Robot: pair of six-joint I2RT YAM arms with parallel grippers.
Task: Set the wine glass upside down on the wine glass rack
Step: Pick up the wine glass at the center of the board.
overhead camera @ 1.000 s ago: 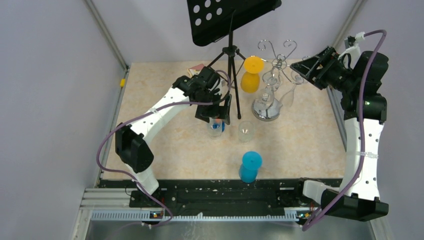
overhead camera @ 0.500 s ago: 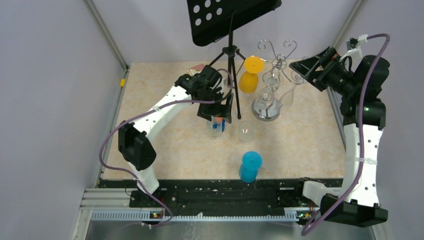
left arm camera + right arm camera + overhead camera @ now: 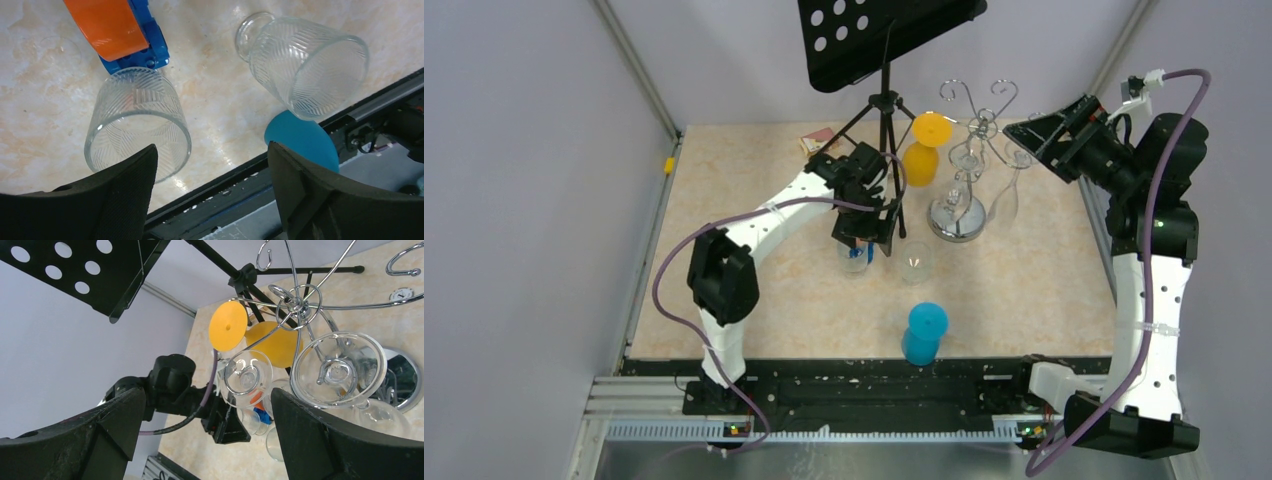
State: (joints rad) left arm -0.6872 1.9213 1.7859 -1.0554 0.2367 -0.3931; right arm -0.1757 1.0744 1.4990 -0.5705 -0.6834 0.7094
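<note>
While right gripper [image 3: 1024, 140] gapes, wine glass rack [image 3: 954, 220] beside (right of table [image 3: 1044, 260] middle)

No legible text, label, brand, number or sign is found in any view. A small round disc [image 3: 401, 294] on the tabletop [image 3: 350, 290] carries dark marks, possibly a dial face, too small to read. The small brownish item [image 3: 817, 138] at the far table edge is too blurred to read.
</note>
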